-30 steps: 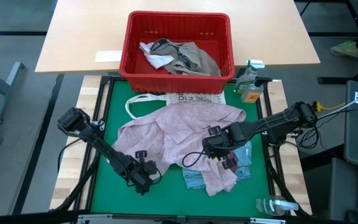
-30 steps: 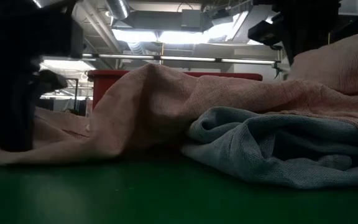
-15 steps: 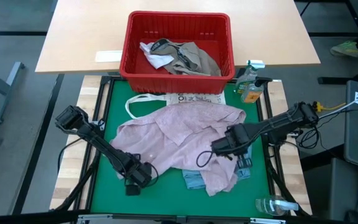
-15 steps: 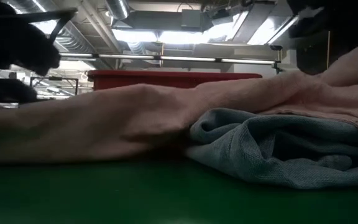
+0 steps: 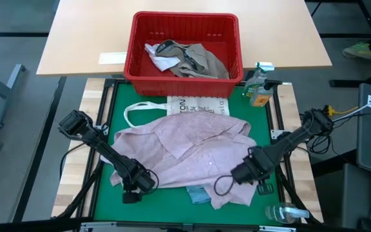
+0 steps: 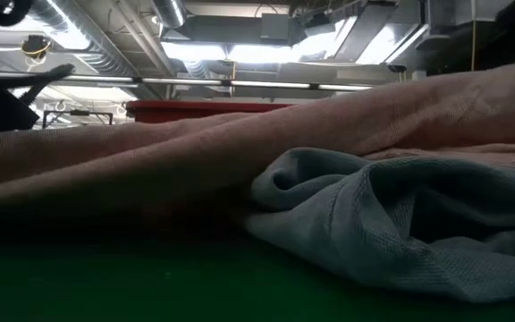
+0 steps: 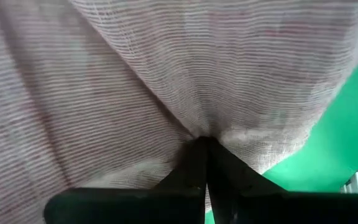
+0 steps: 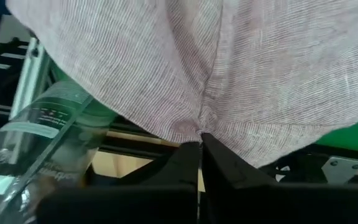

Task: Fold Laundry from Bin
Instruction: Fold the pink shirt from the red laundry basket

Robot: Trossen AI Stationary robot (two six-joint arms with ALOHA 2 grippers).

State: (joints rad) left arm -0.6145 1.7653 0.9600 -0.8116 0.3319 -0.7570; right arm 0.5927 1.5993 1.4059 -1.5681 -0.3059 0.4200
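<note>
A pale pink shirt point(image 5: 185, 151) of thin, finely ribbed weave lies spread across the green mat point(image 5: 108, 200) of the table, rumpled into soft creases. The left hand point(image 5: 136, 183) is clamped tight on the shirt's near left edge; in the left wrist view its dark fingers point(image 7: 197, 168) meet in a point with the cloth puckered between them. The right hand point(image 5: 240, 174) is likewise pinched shut on the shirt's near right edge, the fabric gathered into a small fold at its fingertips point(image 8: 199, 152).

A light blue piece point(image 5: 198, 193) of thicker, towel-like knit peeks out from under the shirt's near hem; in the low view it lies bunched in heavy rolls point(image 6: 374, 215) on the mat, with the pink shirt draped above and behind it.

Beyond the shirt, a flat white tote bag point(image 5: 195, 104) with dark print and a looped strap is partly covered by the shirt's far edge. The red plastic bin point(image 5: 184, 19), rectangular with a thick rim, stands on the far wooden table point(image 5: 82, 38) and holds a crumpled heap of khaki-grey and white clothes point(image 5: 189, 58). A clear plastic bottle point(image 8: 42, 143) lies near the right hand.
</note>
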